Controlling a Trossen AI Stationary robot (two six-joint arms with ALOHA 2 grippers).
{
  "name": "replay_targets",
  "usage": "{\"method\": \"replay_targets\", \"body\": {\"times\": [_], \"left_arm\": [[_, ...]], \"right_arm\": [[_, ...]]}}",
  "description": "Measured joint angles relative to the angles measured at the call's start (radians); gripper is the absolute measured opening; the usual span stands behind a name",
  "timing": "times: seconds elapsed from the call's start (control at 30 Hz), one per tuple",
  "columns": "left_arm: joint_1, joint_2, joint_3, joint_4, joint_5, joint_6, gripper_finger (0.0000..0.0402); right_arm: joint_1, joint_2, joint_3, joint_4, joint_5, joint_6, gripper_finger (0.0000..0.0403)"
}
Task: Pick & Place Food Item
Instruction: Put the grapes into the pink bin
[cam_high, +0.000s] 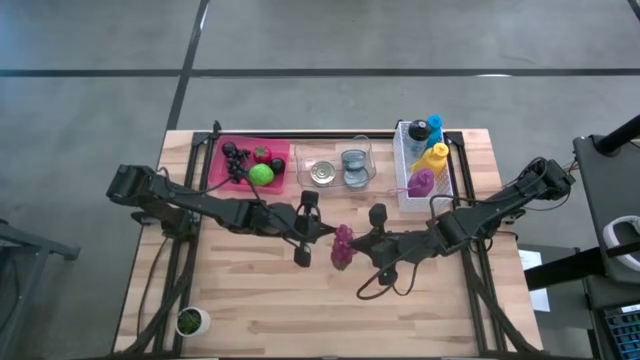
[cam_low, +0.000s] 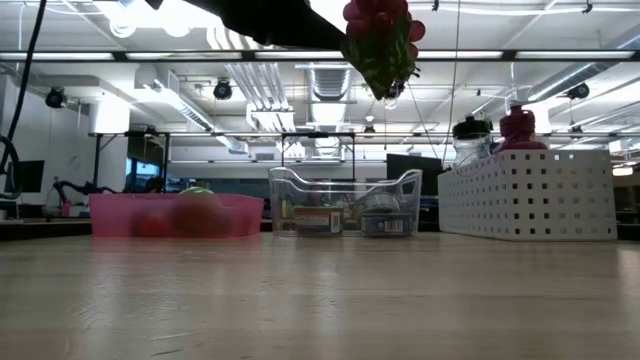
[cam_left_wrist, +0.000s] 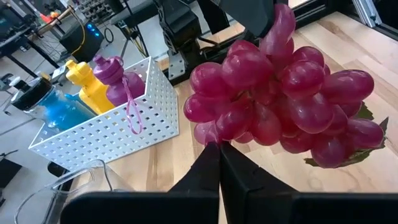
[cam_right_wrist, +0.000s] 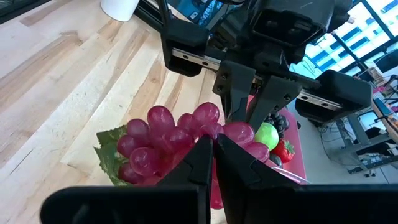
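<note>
High view: both end effectors, left (cam_high: 322, 232) and right (cam_high: 360, 243), pinch the grapes (cam_high: 343, 246) aloft; opposing pulls could tear the bunch.

Two grape bunches (cam_high: 343, 245), three bins (cam_high: 334, 166), three bottles (cam_high: 432, 157), one cup (cam_high: 191, 321).

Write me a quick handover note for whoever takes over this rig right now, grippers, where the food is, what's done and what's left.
Left gripper: shut on the grape bunch.
Right gripper: shut on the same bunch from the opposite side.
Bunch hangs above mid-table, clear of the wood in the low view.
Pink tray at the back left holds a green apple, strawberry and dark grapes.
Done: grapes lifted, both arms gripping.
Left: one gripper lets go, grapes get placed.
</note>
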Motion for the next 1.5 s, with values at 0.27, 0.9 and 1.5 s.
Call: {"method": "replay_targets", "body": {"times": [0.27,0.9,1.5], "left_arm": [[0.000,-0.011,0.000,0.000,0.000,-0.008,0.0000],[0.000,-0.016,0.000,-0.029,-0.093,-0.008,0.0000],[0.029,-0.144,-0.001,-0.490,-0.693,-0.390,0.0000]], "right_arm": [[0.000,0.000,0.000,0.000,0.000,0.000,0.0025],[-0.001,0.000,0.000,0.000,0.011,0.015,0.0176],[0.000,0.000,0.000,-0.009,0.011,0.027,0.0203]]}}
